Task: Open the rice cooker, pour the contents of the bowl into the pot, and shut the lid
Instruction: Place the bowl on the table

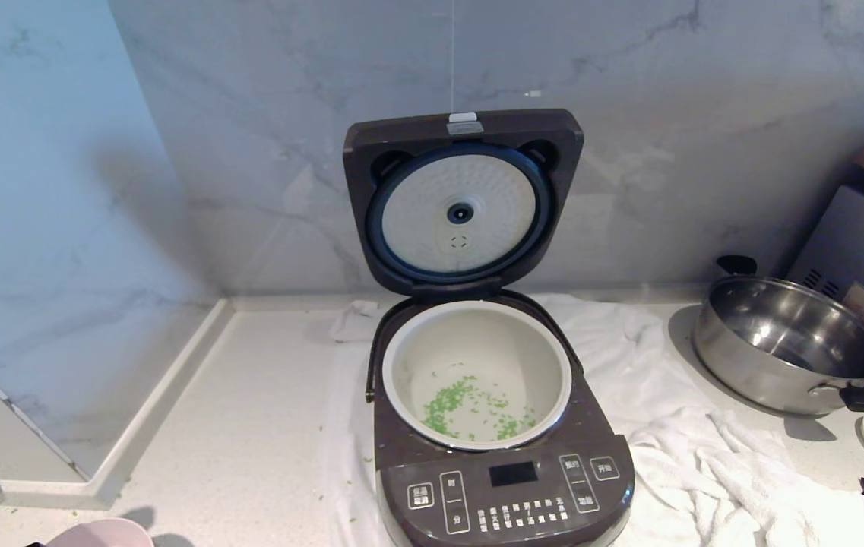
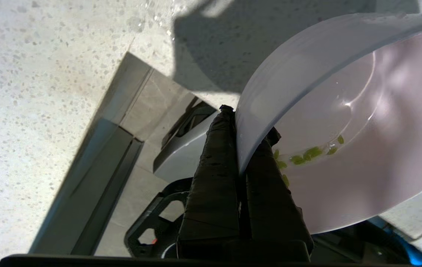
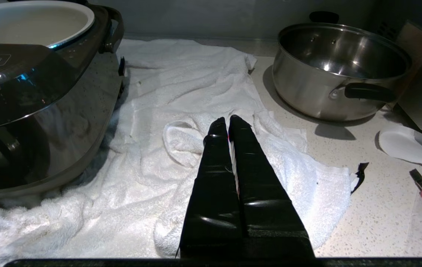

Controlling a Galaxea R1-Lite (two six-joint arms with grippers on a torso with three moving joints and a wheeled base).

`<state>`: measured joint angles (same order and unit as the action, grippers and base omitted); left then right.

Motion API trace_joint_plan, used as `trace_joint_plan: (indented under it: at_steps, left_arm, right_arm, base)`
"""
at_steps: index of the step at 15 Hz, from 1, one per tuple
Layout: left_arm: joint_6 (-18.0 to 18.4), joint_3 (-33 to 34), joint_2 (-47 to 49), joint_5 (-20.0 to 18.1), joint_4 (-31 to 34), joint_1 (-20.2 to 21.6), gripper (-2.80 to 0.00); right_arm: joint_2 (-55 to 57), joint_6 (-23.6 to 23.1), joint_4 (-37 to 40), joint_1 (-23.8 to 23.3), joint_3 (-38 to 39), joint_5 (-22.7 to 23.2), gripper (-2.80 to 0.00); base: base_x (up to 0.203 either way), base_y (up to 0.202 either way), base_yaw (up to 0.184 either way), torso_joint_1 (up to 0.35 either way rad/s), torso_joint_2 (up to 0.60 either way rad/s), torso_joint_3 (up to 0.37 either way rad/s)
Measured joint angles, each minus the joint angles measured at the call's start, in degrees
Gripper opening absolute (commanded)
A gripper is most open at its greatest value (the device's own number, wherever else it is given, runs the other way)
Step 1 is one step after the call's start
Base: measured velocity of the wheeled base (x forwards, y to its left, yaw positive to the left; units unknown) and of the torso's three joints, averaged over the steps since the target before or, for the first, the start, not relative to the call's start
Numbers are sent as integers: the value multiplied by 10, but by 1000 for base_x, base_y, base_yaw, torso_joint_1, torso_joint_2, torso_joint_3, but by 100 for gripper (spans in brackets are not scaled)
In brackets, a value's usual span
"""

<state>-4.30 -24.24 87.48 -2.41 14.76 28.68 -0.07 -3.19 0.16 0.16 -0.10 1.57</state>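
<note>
The rice cooker (image 1: 504, 486) stands on a white towel with its lid (image 1: 462, 201) swung up, white dimpled plate facing me. Inside, the cream pot (image 1: 477, 327) holds scattered green contents (image 1: 447, 403). My left gripper (image 2: 248, 126) is shut on the rim of the pale pink bowl (image 2: 363, 129), one finger inside and one outside. A few green bits (image 2: 307, 154) cling to the bowl's wet inside. In the head view only the bowl's edge (image 1: 101, 532) shows, at the bottom left, well left of the cooker. My right gripper (image 3: 228, 122) hangs shut over the towel, holding nothing.
A steel pan (image 1: 789, 346) with black handles sits right of the cooker on the speckled counter (image 1: 249, 425). The crumpled white towel (image 3: 181, 111) spreads between them. Marble walls (image 1: 59, 228) close the back and left. A small white dish (image 3: 411, 148) lies at the far right.
</note>
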Motion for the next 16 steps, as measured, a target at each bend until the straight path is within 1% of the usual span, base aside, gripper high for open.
trace_joint_plan:
  at_steps: [2, 3, 4, 6, 9, 10, 16]
  left_arm:
    - [30, 9, 15, -2, -1, 17, -280]
    - [32, 10, 26, -3, -4, 21, -280]
    - [31, 10, 38, -3, -18, 23, -280]
    - [28, 10, 68, -3, -74, 33, -280]
    - [8, 6, 112, -2, -134, 41, -280]
    - [8, 5, 119, -1, -138, 41, 0]
    - [6, 5, 126, -1, -136, 42, 0]
  right_arm:
    - [0, 0, 0, 0, 0, 0, -280]
    - [0, 0, 0, 0, 0, 0, -280]
    - [0, 0, 0, 0, 0, 0, -280]
    - [0, 0, 0, 0, 0, 0, -280]
    - [0, 0, 0, 0, 0, 0, -280]
    - [0, 0, 0, 0, 0, 0, -280]
    - [0, 0, 0, 0, 0, 0, -280]
  base:
    - [0, 0, 0, 0, 0, 0]
    - [0, 0, 0, 0, 0, 0]
    - [0, 0, 0, 0, 0, 0]
    - [0, 0, 0, 0, 0, 0]
    - [0, 0, 0, 0, 0, 0]
    - [0, 0, 0, 0, 0, 0]
    - [0, 0, 0, 0, 0, 0]
